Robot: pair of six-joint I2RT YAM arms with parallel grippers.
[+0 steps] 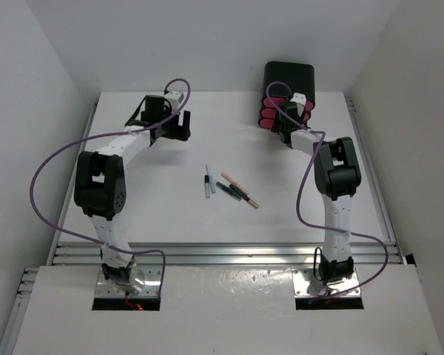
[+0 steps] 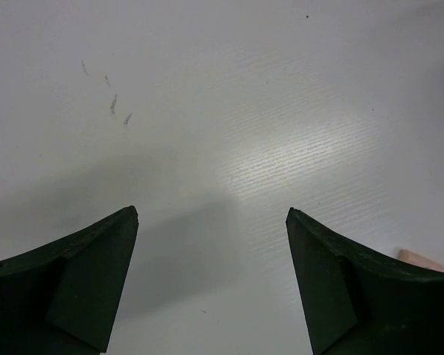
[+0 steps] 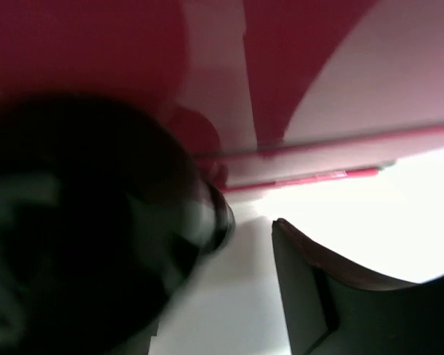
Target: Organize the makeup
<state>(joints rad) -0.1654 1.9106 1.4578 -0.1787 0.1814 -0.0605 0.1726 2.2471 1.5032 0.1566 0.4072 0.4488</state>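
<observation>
Several thin makeup sticks lie loose mid-table: a silver-blue one (image 1: pixel 208 182), a black one (image 1: pixel 229 191) and a peach one (image 1: pixel 234 181), with another (image 1: pixel 249 200) just right of them. The palettes and the orange tube are out of view. My left gripper (image 1: pixel 176 127) (image 2: pixel 211 222) is open and empty over bare table at the far left. My right gripper (image 1: pixel 283 130) (image 3: pixel 244 229) is up against the pink drawer fronts (image 3: pixel 318 66). Its right finger (image 3: pixel 318 288) stands wide. A blurred dark round thing (image 3: pixel 96 222) hides its left side.
The black box (image 1: pixel 288 76) with pink drawers (image 1: pixel 269 115) stands at the back right. White walls close in both sides and the back. A peach sliver (image 2: pixel 425 260) shows behind the left gripper's right finger. I cannot tell what it is.
</observation>
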